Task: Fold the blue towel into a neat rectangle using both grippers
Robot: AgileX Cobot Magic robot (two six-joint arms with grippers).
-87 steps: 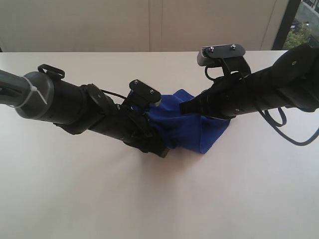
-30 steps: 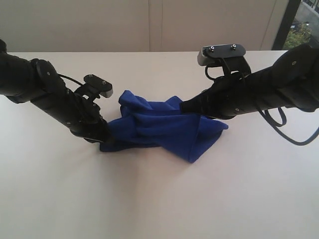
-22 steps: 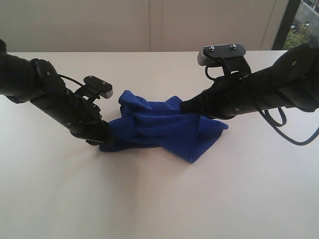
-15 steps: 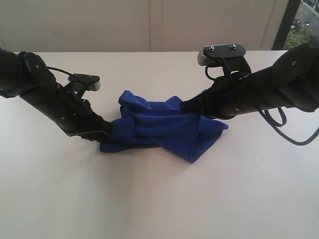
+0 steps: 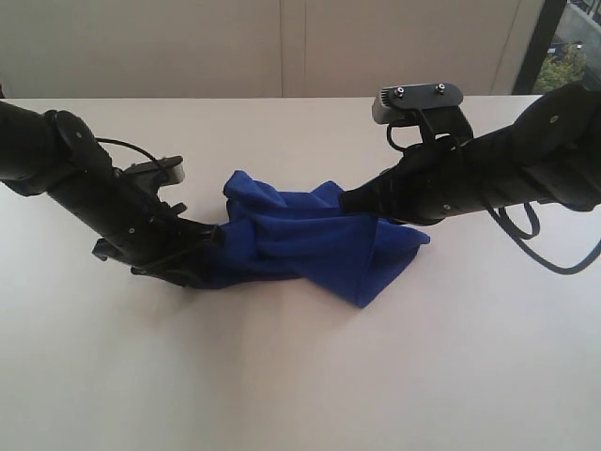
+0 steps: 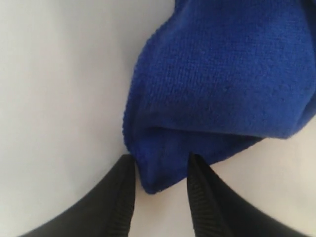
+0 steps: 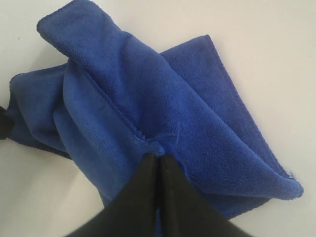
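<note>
— Two things I needed: how each jaw stood, and where the blue towel (image 5: 310, 240) lay.

— The right gripper (image 7: 158, 162) was clenched on the towel. Its fingers (image 7: 140, 197) were pressed together on a ridge of fleece near the middle of the heap.

— And the other one?

— The left gripper (image 6: 161, 159) was released. Its fingers (image 6: 118, 197) stood apart, low over the white table (image 5: 300, 376), with one corner of the towel lying in the gap between them. The cloth's edge met the inner side of each finger, but the corner lay flat and unsqueezed as far as the wrist view showed.

— So where was the towel as a whole?

— It was bunched on the table between the two grippers, running from the left one's tips across to the right one's. Just ahead of the right gripper's tips a thick rolled fold rose up. Off to one side of that gripper a flatter folded point lay on the table. The layers were crumpled and overlapping, and the towel was not yet a rectangle.
</note>
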